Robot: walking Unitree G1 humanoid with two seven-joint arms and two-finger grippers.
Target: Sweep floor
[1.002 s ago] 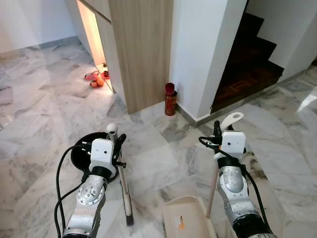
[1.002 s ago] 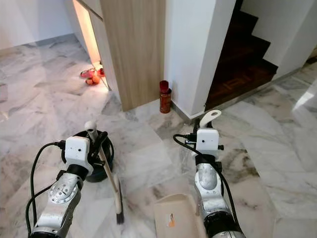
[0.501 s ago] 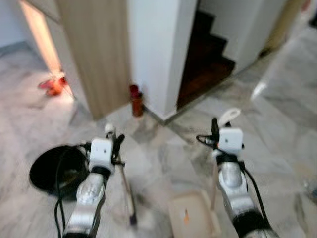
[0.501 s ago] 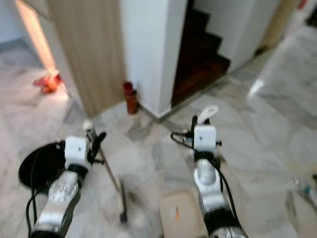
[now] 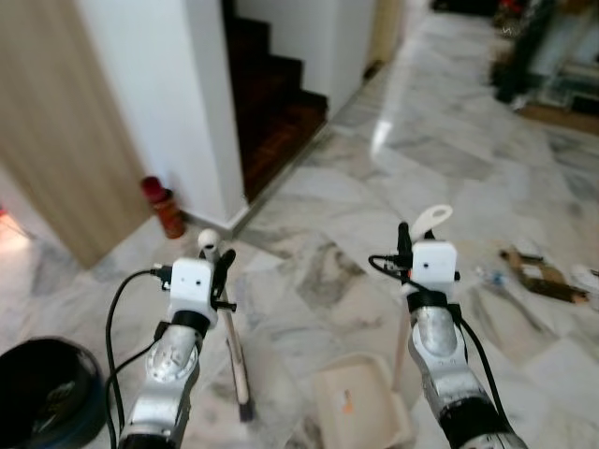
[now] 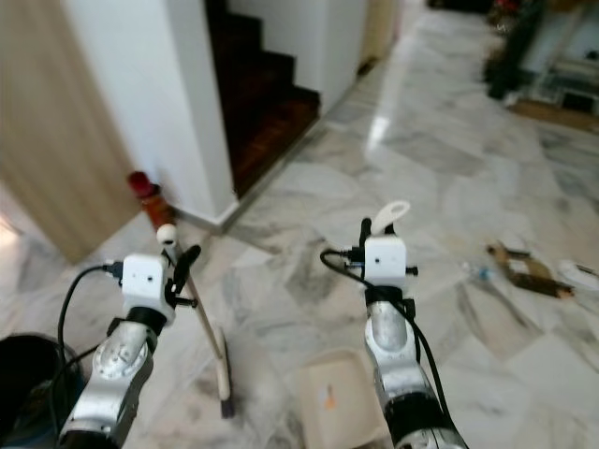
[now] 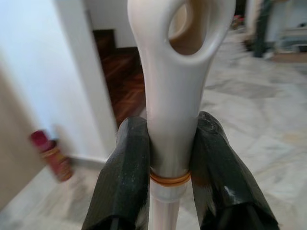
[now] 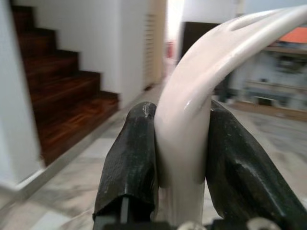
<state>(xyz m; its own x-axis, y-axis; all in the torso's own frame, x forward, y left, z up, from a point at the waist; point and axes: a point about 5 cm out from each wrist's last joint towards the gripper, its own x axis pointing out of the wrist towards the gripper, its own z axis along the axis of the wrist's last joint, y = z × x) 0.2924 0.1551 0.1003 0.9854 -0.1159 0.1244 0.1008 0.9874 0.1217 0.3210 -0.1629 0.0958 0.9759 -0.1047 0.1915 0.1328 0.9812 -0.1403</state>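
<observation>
My view has swung right, bringing litter (image 5: 533,271) into sight, while my left gripper (image 7: 165,158) pinches the broom (image 5: 236,360) and my right gripper (image 8: 180,158) the dustpan (image 5: 360,412) near their handle tops: both light, stiff, probably slippery plastic.

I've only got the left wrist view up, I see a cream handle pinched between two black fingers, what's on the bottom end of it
Observer: A small dark broom head; the left pincer grips the broom handle near its top.
Operator: Is the other arm carrying anything?
Observer: Yes, the right pincer is shut on the dustpan handle; its cream dustpan sits low by the floor.
Operator: Any mess to sweep?
Observer: Brownish litter lies on the marble floor, ahead on the robot's right.
</observation>
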